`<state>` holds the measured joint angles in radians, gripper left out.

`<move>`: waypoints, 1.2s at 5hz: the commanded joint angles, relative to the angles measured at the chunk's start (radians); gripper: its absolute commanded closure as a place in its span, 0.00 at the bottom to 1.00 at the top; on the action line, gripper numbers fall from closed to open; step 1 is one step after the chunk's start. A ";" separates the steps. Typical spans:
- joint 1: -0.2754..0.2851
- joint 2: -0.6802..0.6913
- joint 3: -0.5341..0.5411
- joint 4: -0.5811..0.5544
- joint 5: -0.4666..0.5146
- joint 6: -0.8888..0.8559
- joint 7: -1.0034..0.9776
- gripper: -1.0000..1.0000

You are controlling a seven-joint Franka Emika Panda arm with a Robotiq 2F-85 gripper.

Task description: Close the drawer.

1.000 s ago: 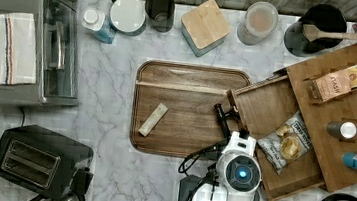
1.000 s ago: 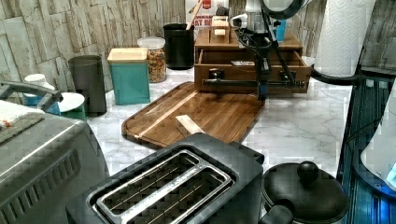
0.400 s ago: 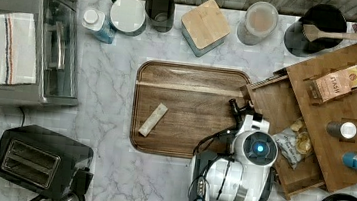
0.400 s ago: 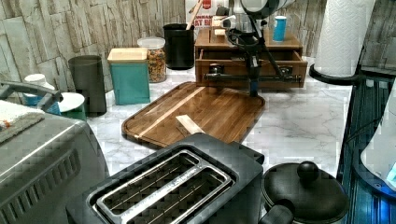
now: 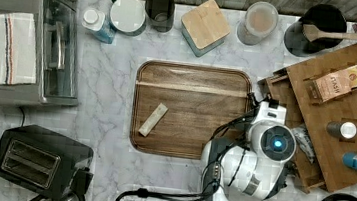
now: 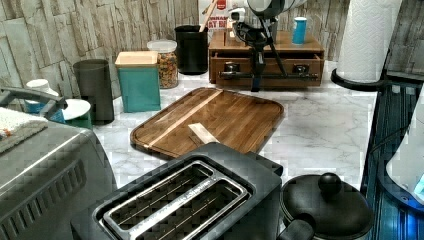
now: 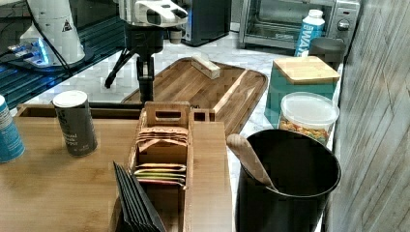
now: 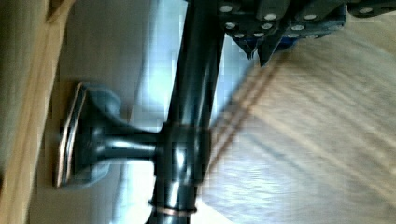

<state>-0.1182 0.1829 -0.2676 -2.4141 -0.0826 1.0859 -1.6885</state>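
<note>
Drawer (image 6: 265, 65) front in left view, pincer (image 6: 258, 82) against handle.

We see even, bright indoor light on the marble counter (image 5: 106, 103), with soft, short shadows. The wrist view is smeared and out of focus around the dark handle bar (image 8: 189, 116). Blocky compression marks the left view's lower right.

Serving tray (image 5: 190, 112) just beside drawer (image 5: 287, 99)
</note>
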 commanded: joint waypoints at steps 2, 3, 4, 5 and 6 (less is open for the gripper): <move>-0.204 0.233 -0.050 0.655 0.110 -0.110 -0.290 1.00; -0.232 0.258 -0.052 0.702 0.177 -0.088 -0.369 1.00; -0.207 0.262 -0.081 0.703 0.199 -0.089 -0.383 1.00; -0.207 0.262 -0.081 0.703 0.199 -0.089 -0.382 1.00; -0.207 0.262 -0.081 0.703 0.198 -0.089 -0.382 1.00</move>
<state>-0.2133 0.3879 -0.2625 -2.0391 0.1174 0.7690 -1.9746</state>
